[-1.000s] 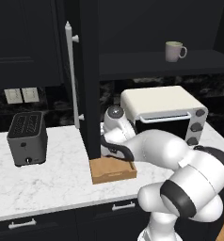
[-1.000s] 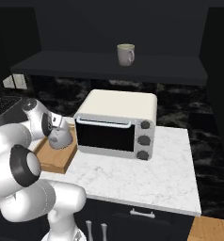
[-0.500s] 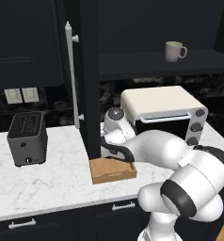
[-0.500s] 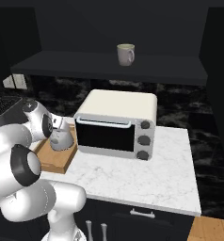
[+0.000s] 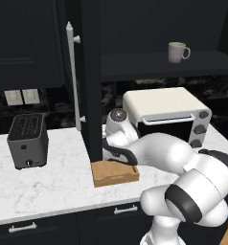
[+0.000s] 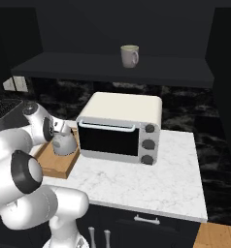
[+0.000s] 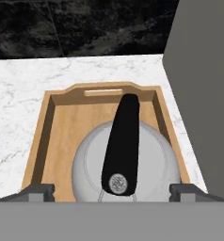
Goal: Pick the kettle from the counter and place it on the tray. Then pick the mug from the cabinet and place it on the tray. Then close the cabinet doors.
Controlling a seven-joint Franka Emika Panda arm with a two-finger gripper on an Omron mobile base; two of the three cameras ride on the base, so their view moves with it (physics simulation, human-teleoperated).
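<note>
White marble makes up the counter [image 5: 53, 177] seen from the left base view. A wooden tray [image 5: 117, 174] is seen lying on it, right at the foot of the open black cabinet door [image 5: 89, 72] with its long silver handle. The robot's arm is bent low over the tray, so the kettle cannot be made out here. A grey toaster [image 5: 27, 139] is set well to the left. A cream toaster oven [image 5: 166, 116] is placed behind the arm. The mug [image 5: 177, 51] is kept up on the dark cabinet shelf [image 5: 164, 65].

From the right base view, the silver kettle [image 6: 63, 144] is seen sitting in the tray [image 6: 58, 163], just left of the toaster oven [image 6: 121, 127]. The hand is held right above it. The mug [image 6: 129, 55] is seen on the shelf above.

In the hand view, the kettle [image 7: 92, 162] is seen from above, standing inside the tray [image 7: 57, 122], with its black handle [image 7: 122, 141] running up the middle. The gripper [image 7: 111, 190] is spread wide, with one finger on each side of the kettle. Neither fingertip [image 7: 38, 189] can be seen pressing on it, so the kettle is let go.
</note>
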